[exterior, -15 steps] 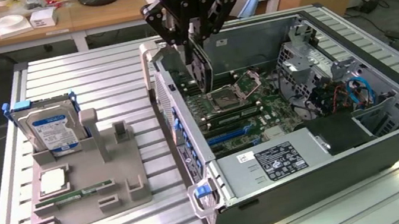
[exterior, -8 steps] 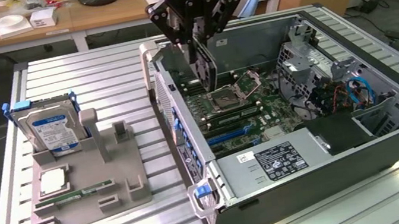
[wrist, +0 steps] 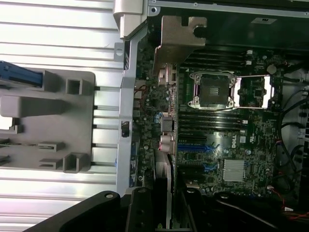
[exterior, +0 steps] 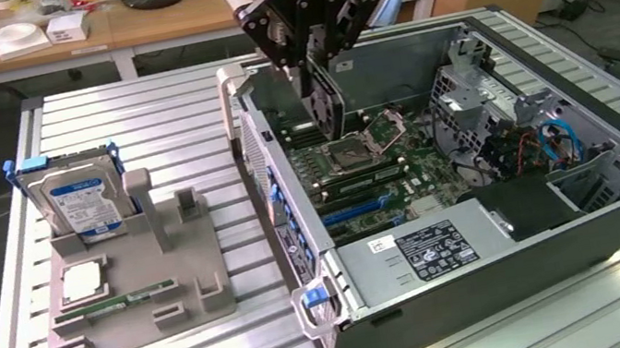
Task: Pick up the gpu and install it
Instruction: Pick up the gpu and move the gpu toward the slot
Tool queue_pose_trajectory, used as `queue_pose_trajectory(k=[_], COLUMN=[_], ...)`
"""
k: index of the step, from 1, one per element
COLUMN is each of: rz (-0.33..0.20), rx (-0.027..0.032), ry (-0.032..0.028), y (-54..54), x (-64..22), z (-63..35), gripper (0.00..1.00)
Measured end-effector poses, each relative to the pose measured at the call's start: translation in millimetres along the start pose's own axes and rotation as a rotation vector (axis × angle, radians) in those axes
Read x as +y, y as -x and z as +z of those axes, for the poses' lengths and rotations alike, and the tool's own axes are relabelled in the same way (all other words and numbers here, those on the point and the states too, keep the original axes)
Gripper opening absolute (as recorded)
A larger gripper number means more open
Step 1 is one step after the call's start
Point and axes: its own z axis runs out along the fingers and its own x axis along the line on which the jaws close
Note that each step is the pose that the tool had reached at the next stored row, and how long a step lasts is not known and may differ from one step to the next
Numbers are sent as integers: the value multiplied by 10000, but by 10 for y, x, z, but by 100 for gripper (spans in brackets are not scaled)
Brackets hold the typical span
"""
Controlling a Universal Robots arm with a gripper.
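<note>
In the upper middle of the exterior view, the gripper (exterior: 311,60) is partly closed, clamped on the top edge of the gpu (exterior: 327,101). The card hangs upright inside the open computer case (exterior: 610,182), above the motherboard (exterior: 409,168). At left, a hard drive (exterior: 71,200) stands in a grey holder (exterior: 180,297).

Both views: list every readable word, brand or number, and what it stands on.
"DELL", sideways, faint: motherboard.
Hard drive label: too small to read.
Power supply label: too small to read.
Gripper nameplate: "ROBOTIQ".
White sticker: blurred.
</note>
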Motion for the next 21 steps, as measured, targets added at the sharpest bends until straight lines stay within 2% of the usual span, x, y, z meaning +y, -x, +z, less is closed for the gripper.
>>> queue_pose_trajectory(k=[21], rz=[-119], rx=[2], ry=[2], y=[204], x=[-7], z=[4], gripper=[27])
